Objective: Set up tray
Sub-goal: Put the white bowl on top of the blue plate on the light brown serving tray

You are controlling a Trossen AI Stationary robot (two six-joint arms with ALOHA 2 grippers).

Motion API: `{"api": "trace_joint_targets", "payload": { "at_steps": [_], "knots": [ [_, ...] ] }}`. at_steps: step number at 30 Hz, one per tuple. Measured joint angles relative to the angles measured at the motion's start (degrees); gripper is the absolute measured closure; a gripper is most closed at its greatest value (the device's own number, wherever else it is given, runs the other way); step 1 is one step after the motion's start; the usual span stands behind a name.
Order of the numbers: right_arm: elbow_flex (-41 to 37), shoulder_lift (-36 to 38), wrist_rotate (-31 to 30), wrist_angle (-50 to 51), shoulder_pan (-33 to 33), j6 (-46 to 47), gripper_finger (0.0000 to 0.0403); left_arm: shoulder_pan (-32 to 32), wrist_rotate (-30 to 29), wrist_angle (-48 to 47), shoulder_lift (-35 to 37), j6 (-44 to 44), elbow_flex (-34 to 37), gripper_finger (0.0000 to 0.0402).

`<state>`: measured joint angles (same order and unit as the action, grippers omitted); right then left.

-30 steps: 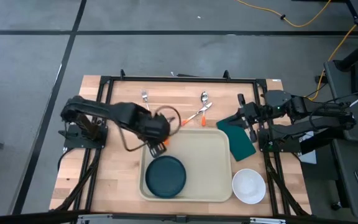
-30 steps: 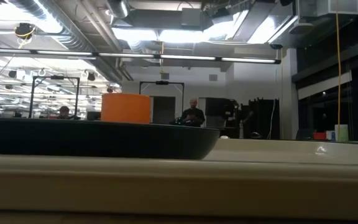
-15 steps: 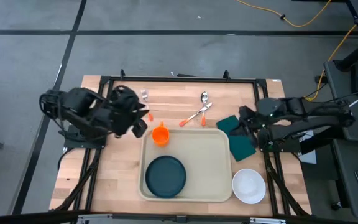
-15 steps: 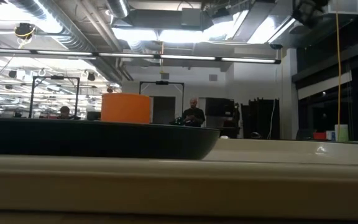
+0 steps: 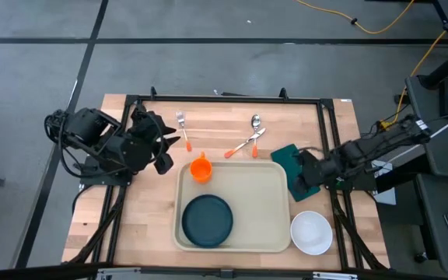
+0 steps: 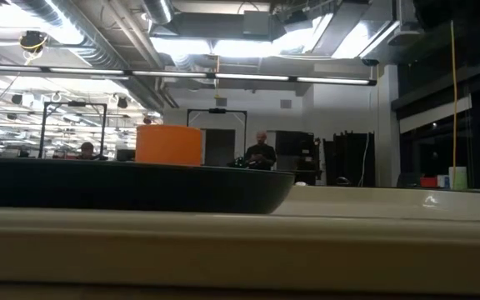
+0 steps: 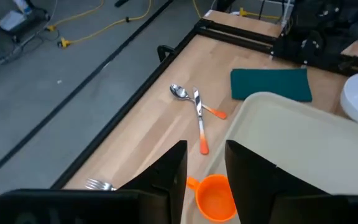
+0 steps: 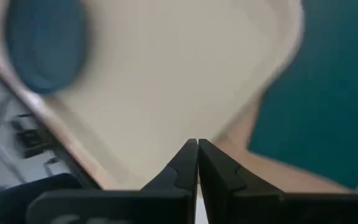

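The right gripper (image 5: 300,183) sits low over the wooden worktop near its right edge, its two dark fingers (image 8: 197,163) pressed together with nothing between them. It hangs above the strip of bare wood between the dark green rectangular cloth (image 5: 295,169) and the right rim of the large beige rectangular plastic tray (image 5: 267,204), with the cloth just beside it.

The left gripper (image 5: 160,152) hovers near the worktop's left edge, its fingers (image 7: 173,171) apart and holding nothing. Just beyond them stands a small orange plastic cup (image 5: 201,168), inside the tray, in its far left corner.

The tray lies in the middle of the worktop, against the near edge. A dark blue round plate (image 5: 208,218) rests inside it, in the near left part. A white round bowl (image 5: 312,232) stands on the wood by the near right corner, just beside the tray.

Along the far edge lie a metal fork with an orange handle (image 5: 183,127), a metal spoon (image 5: 254,123) and an orange-handled utensil (image 5: 245,144), all apart from the tray.

In the low view the tray's rim (image 6: 240,250) fills the foreground, and a person (image 6: 261,152) stands far back in the room.
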<state>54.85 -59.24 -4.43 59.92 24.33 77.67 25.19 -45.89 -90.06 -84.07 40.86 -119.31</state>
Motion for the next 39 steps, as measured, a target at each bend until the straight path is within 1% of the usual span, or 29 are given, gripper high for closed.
{"api": "trace_joint_targets", "payload": {
  "at_steps": [4,7,11,13,16,19,23,26,28,30,32,36,39],
  "knots": [
    [0.0,-3.52,0.88,3.22,5.06,9.01,0.0384,0.0,-0.69,0.0,0.0,-1.18,0.02,0.0297],
    [0.0,-5.86,2.4,4.2,8.66,14.57,0.0384,0.0,-0.78,0.02,0.0,-2.23,0.02,0.0299],
    [0.0,-8.41,2.75,5.35,12.84,21.21,0.0383,-0.01,-0.9,0.02,0.0,-3.43,0.04,0.0303],
    [0.0,-9.23,3.18,5.38,14.48,23.9,0.0376,-0.15,-0.99,0.04,0.0,-4.01,0.04,0.0303],
    [0.0,-9.97,5.52,5.21,16.64,25.35,0.0349,-0.54,-1.16,0.04,0.0,-4.17,0.04,0.0302],
    [0.0,-10.06,6.49,3.7,18.84,24.06,0.0301,-0.88,-1.18,0.04,0.0,-4.19,0.04,0.03],
    [0.0,-10.06,7.58,3.3,21.83,20.02,0.022,-1.46,-1.17,0.04,0.0,-4.19,0.04,0.03],
    [0.0,-10.06,8.67,6.49,23.68,17.87,0.0163,-1.99,-1.16,0.04,0.0,-4.19,0.04,0.03],
    [0.0,-10.05,8.64,7.53,24.84,16.16,0.0136,-2.2,-1.16,0.04,0.0,-4.19,0.04,0.03],
    [0.0,-10.06,8.06,8.28,25.67,14.23,0.0119,-2.21,-1.18,0.04,0.0,-4.12,0.04,0.03],
    [0.0,-10.06,6.61,8.26,26.34,12.58,0.0113,-2.19,-1.17,0.05,0.0,-3.56,0.04,0.03],
    [0.0,-10.13,3.54,8.2,27.0,9.55,0.0116,-2.19,-1.16,0.06,0.0,-2.54,0.04,0.03],
    [-0.12,-10.74,2.69,8.0,27.0,7.58,0.0122,-2.19,-1.16,0.04,0.0,-1.84,0.04,0.03]
  ]
}}
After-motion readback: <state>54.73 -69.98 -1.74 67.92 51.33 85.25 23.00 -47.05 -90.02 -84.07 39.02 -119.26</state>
